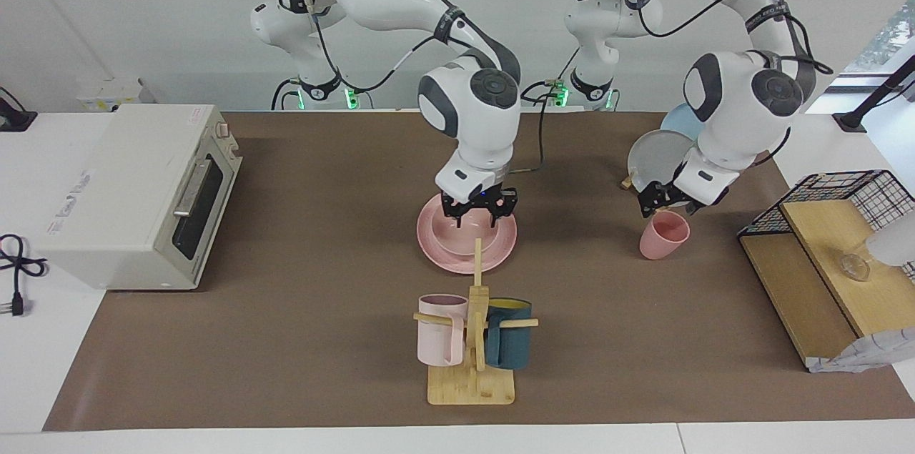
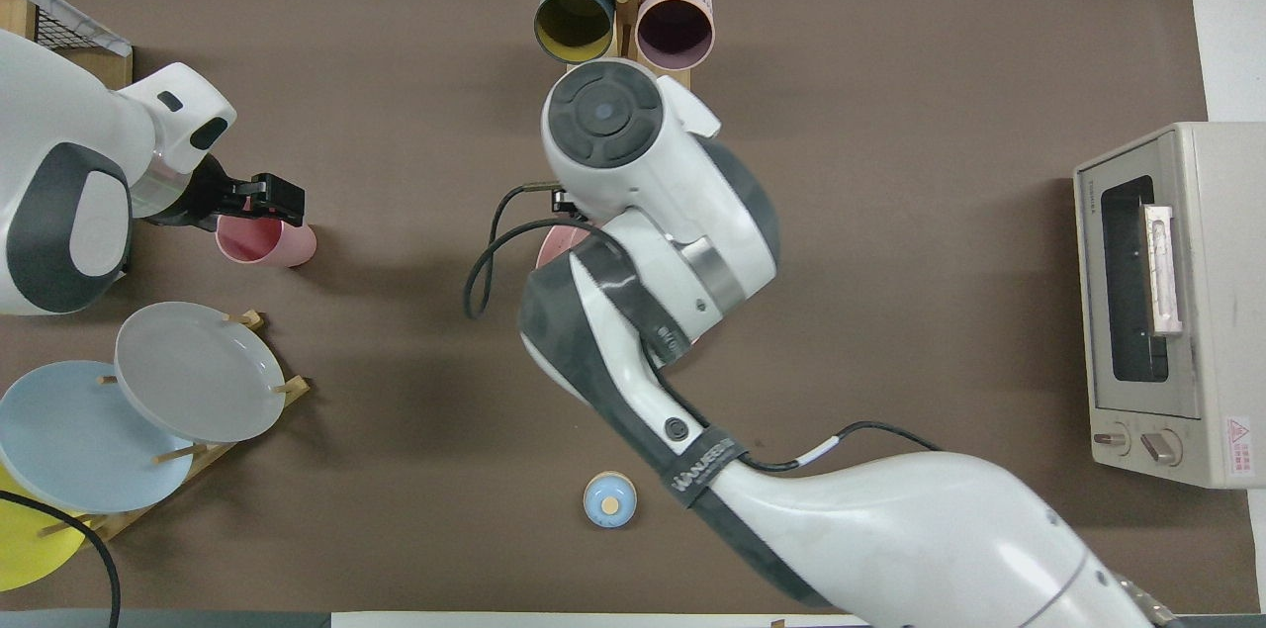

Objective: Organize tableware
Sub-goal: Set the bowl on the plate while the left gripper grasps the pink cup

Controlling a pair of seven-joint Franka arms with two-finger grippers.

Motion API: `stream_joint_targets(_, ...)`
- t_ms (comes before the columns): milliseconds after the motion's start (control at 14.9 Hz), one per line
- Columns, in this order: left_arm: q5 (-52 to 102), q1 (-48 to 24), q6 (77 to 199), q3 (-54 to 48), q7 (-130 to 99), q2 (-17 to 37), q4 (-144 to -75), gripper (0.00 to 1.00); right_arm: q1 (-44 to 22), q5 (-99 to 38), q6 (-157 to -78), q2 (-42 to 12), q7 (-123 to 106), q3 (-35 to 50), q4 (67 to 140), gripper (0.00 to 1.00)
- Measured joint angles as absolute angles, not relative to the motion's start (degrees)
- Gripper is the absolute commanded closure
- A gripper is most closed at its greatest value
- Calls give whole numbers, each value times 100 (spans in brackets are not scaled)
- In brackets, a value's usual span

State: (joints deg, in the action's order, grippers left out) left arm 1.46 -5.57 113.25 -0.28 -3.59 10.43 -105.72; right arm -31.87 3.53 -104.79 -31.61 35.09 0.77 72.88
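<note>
Facing view: pink bowl (image 1: 457, 234) sitting on pink plate (image 1: 466, 239), mid-table, a bit nearer the robots' edge than the mug rack (image 1: 472, 339). Right gripper (image 1: 477, 211) low over the bowl, pointing straight down, fingers spread wide about the rim, nothing lifted. Pink cup (image 1: 664, 234) toward the left arm's end, standing upright. Left gripper (image 1: 665, 200) pointing straight down just above the cup's rim, wide open, not pinching it.

Overhead view: right arm bent over the middle, hiding bowl and nearly all of the plate (image 2: 554, 247). Cup (image 2: 265, 241) near the left arm's end, by the plate rack (image 2: 237, 391), left gripper (image 2: 259, 201) above its rim.

Probably hard, smooth and easy to chip. Light cup: best held by the rim wall. Bowl: by the rim too. Plate flat and tricky: by the edge.
</note>
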Motion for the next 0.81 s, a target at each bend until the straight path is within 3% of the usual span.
stream_joint_targets(403,209,-557,11906,-29,-366,1067,-10953,3,-1520,351,-8766,-1872,1973,68,7537,0)
stream_joint_targets(537,290,-557,12069,-29,-373,1068,-11109,11,-1022,338,-8279,-1378,1409,71,7577,0)
stream_joint_targets(604,319,-558,12096,-29,-377,1067,-11138,29,-843,333,-8091,-1136,1135,68,7619,0)
stream_joint_targets(738,336,-558,12138,-30,-390,1065,-11154,88,-734,329,-7971,-726,917,-5,7908,0)
stream_joint_targets(805,336,-562,12237,-33,-390,1061,-11209,100,-736,329,-8019,-555,849,-66,8203,0)
